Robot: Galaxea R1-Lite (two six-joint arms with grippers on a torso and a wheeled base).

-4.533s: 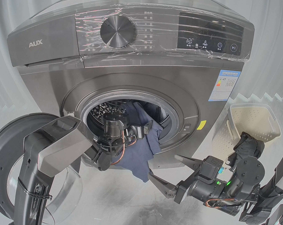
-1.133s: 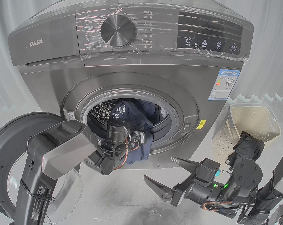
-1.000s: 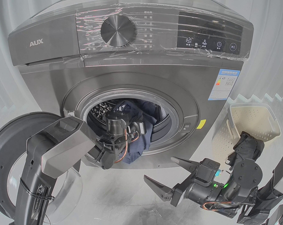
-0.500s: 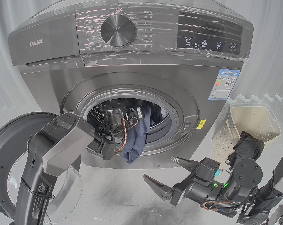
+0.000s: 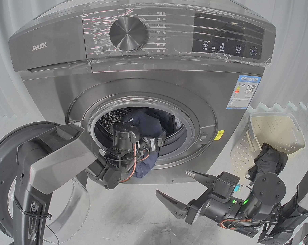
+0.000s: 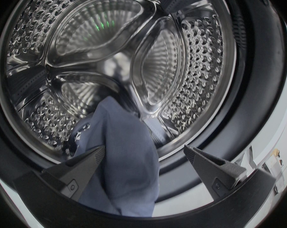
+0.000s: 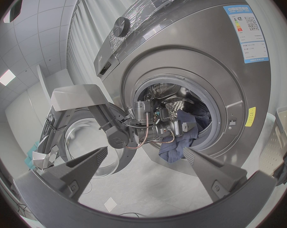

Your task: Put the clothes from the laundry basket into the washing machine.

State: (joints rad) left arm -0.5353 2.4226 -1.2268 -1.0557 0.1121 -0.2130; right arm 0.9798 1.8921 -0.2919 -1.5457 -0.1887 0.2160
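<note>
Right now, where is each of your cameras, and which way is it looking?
Head view: on the head, looking forward and down at the washing machine; left arm and right arm show.
Left wrist view: on the left wrist, facing into the drum; open left fingers frame the blue garment.
Right wrist view: on the right wrist, facing the machine's front; open right fingers show.
Shared: all three show the blue garment at the drum's mouth.

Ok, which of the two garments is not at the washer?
The black garment, draped over the laundry basket rim. The blue garment hangs over the washing machine door opening, before the open left end effector.
</note>
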